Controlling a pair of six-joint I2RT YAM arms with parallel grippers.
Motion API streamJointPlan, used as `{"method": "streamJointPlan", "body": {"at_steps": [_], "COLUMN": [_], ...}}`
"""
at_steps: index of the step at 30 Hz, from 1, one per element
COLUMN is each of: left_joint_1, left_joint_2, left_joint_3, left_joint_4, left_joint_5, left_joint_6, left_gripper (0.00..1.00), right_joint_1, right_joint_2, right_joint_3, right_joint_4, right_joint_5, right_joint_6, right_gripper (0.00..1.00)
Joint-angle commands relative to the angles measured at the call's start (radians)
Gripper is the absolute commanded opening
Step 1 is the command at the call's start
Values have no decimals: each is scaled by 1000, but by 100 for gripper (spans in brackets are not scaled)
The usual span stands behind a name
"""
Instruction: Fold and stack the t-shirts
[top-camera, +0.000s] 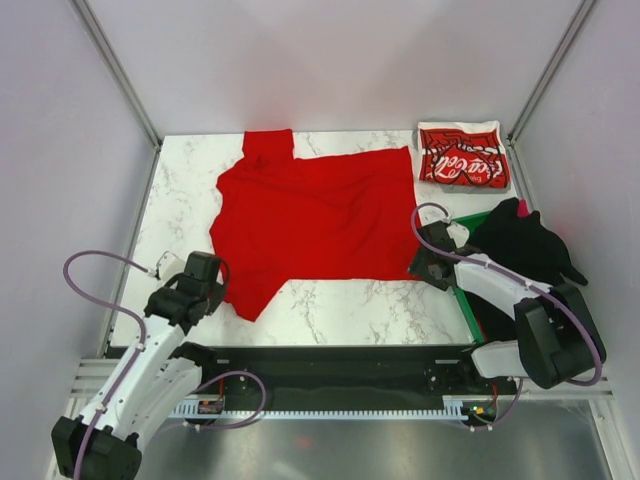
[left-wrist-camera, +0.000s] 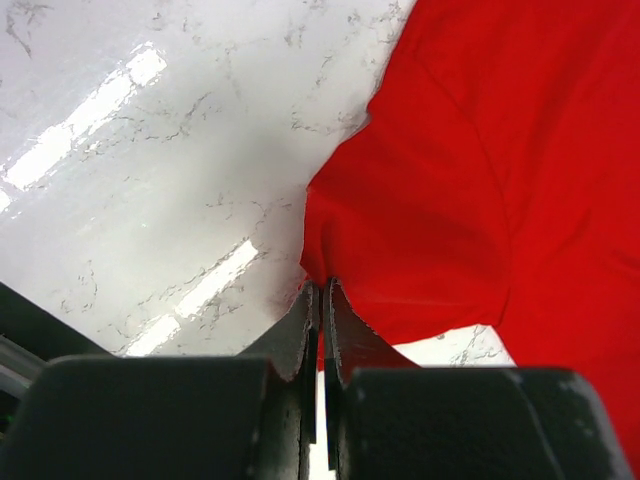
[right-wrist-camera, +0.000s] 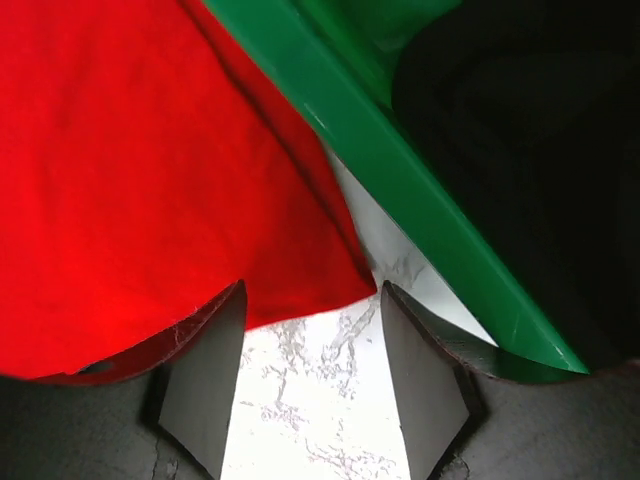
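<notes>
plain red t-shirt is spread flat on the marble table. coca-cola t-shirt is folded at the far right corner. left gripper is pinched shut on the plain shirt's near-left sleeve edge. right gripper is held with jaws apart at the near-right hem corner, just beside green bin holding black cloth.

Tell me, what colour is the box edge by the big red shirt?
The box edge is bright green, clearest in the right wrist view.
</notes>
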Motion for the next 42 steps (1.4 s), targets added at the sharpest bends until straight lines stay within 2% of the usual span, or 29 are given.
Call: {"method": "streamJointPlan", "body": {"at_steps": [1,8,11,13,14,15,17,18,23,27,31,37,42], "left_joint_1": [9,10,12,12,12,12,12,12,12,12,13,12,15], "left_joint_2": [-17,-27,-40,-43,-43,-41,-40,-40,-63,-104,-92,118,427], "left_joint_3": [5,20,18,17,15,17,21,28,97,155,283,506,681], "left_joint_4": [24,14,6,6,4,6,3,-12,-88,-115,-135,-63,-19], "left_joint_5": [-18,-23,-23,-24,-23,-20,-20,-23,-43,-26,-40,-37,-13], "left_joint_6": [49,66,66,66,67,66,72,80,90,116,169,330,449], "left_gripper": [2,2,2,2,2,2,2,2,2,2,2,2,2], "right_joint_1": [-40,-38,-38,-38,-40,-40,-38,-38,-38,-38,-38,-40,-58], "right_joint_2": [-11,61,29,4,-23,-39,-101,-128,-304,-346,-334,-200,-1], "right_joint_3": [-21,-10,-45,-63,-80,-86,-102,-106,-99,-47,22,229,404], "right_joint_4": [54,88,100,103,102,99,71,47,-45,-125,-182,-231,-232], "right_joint_5": [15,-19,-57,-75,-78,-81,-80,-80,-91,-106,-118,-85,-55], "right_joint_6": [-39,-48,-36,-30,-28,-25,-9,-2,25,30,18,-53,-107], "right_gripper": [63,51,48,42,37,25,11,0,0,0,0,0,0]}}
